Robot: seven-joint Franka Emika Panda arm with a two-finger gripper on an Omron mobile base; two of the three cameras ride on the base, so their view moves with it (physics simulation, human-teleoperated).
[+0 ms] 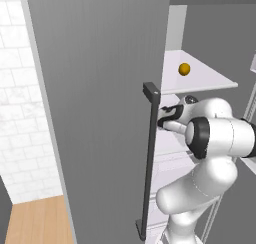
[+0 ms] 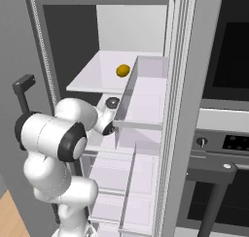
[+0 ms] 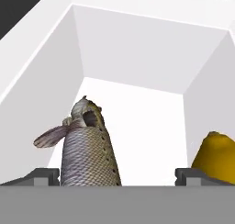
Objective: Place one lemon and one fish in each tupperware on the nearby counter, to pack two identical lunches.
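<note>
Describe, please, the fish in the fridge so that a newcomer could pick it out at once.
Look into the open fridge, at the white shelf compartment that the gripper reaches into. On its floor, between the spread fingertips, lies the fish: grey, scaly, with a fanned fin. Its only neighbour there is a smooth yellow lemon at the right fingertip.

grey-brown scaly fish (image 3: 87,159) with pale fins, yellow lemon (image 3: 213,154) beside it, white drawer (image 3: 137,58) walls; another yellow lemon (image 1: 184,69) on white shelf (image 1: 210,80); dark grey fridge door (image 1: 95,108), black handle (image 1: 148,158), light-brown wood floor (image 1: 37,223)
</note>
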